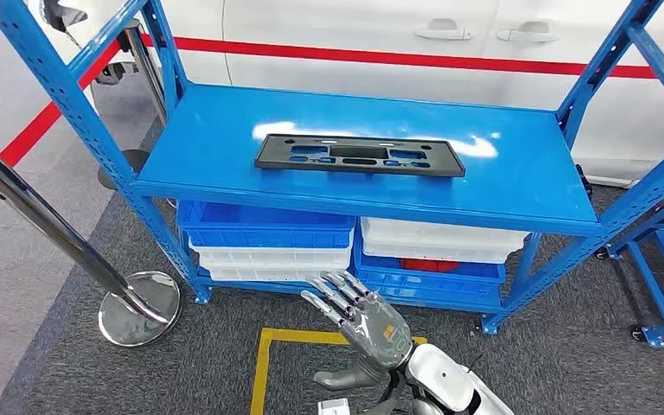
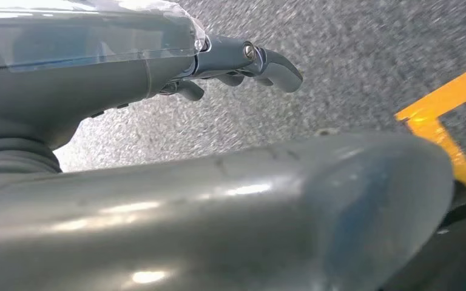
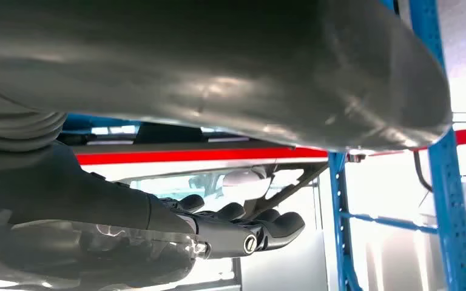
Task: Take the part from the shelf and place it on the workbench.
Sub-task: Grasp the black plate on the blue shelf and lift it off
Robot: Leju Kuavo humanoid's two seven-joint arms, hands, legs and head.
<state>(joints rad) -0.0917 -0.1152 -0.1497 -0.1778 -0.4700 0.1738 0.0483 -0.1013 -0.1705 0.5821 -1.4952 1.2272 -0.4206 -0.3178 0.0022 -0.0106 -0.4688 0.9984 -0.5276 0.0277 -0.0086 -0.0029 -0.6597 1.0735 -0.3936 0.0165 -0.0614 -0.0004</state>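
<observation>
Black and flat, the rectangular plastic frame part [image 1: 360, 155] with cut-out slots lies on the top board of the blue steel shelf [image 1: 519, 186], near its middle. Below that board, stacked blue and white plastic bins [image 1: 268, 238] fill the lower level. Right hand [image 1: 365, 324] hovers low before the shelf, fingers spread, grasping nothing. Left hand [image 2: 218, 63] hangs over grey carpet, fingers extended and empty.

- Part [image 1: 360, 155]: matt black plastic.
- Shelf [image 1: 519, 186]: glossy blue painted metal.
- Stanchion post [image 1: 43, 220]: polished chrome.
- Floor [image 1: 571, 363]: rough grey carpet.
- Bins [image 1: 268, 233]: smooth plastic.
</observation>
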